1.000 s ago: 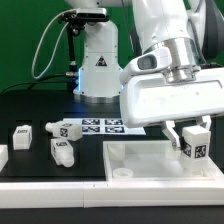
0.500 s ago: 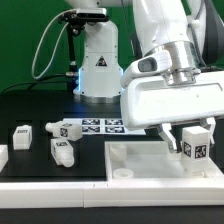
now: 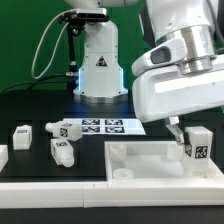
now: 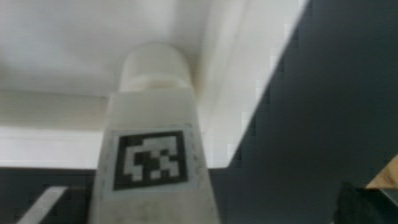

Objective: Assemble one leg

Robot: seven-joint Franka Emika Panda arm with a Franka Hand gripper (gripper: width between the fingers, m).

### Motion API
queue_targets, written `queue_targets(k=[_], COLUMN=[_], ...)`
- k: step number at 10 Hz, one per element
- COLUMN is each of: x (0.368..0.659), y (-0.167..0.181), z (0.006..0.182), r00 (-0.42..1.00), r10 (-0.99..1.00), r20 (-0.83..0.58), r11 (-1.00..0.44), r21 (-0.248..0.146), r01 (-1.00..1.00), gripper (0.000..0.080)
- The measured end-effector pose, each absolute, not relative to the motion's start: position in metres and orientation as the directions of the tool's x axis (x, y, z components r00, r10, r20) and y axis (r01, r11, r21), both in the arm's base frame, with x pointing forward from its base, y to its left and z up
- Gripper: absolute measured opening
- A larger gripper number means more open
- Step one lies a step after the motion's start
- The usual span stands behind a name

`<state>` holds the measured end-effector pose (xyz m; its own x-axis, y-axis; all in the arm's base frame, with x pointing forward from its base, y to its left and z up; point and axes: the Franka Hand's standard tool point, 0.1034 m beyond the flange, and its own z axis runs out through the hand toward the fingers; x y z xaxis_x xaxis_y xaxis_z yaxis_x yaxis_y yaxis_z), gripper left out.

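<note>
White leg point(image 3: 197, 147) upright at panel point(image 3: 150, 160) corner, jaws mostly hidden, grip open, panel edge cropped

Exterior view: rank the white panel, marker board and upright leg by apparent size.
1. White panel.
2. Marker board, slightly.
3. Upright leg; it is nearer the camera, so those two are a close call.

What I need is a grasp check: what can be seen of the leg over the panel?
The leg is a small, elongated white block, plastic by its look, with a black-and-white square tag on one face and a rounded lower tip. It stands upright, its top between the open jaws, by the panel's edge on the exterior view's right. In the wrist view the tip meets the panel; whether it is seated cannot be told.
</note>
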<state>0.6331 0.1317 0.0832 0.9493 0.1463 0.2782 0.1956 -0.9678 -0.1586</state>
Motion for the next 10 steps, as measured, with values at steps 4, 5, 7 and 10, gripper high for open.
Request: queue_targets(k=[4, 5, 7, 10], x=[0.634, 0.632, 0.637, 0.640], y=[0.125, 0.123, 0.119, 0.091], z=[0.079, 0.078, 0.078, 0.070], r00=[0.984, 0.989, 0.992, 0.991], r10=[0.161, 0.146, 0.126, 0.132], r20=[0.080, -0.002, 0.000, 0.016], r11=[-0.970, -0.976, -0.978, -0.975], r21=[-0.170, -0.166, -0.166, -0.180], r01=[0.172, 0.143, 0.124, 0.133], gripper=[0.0649, 0.0649, 0.0649, 0.0649])
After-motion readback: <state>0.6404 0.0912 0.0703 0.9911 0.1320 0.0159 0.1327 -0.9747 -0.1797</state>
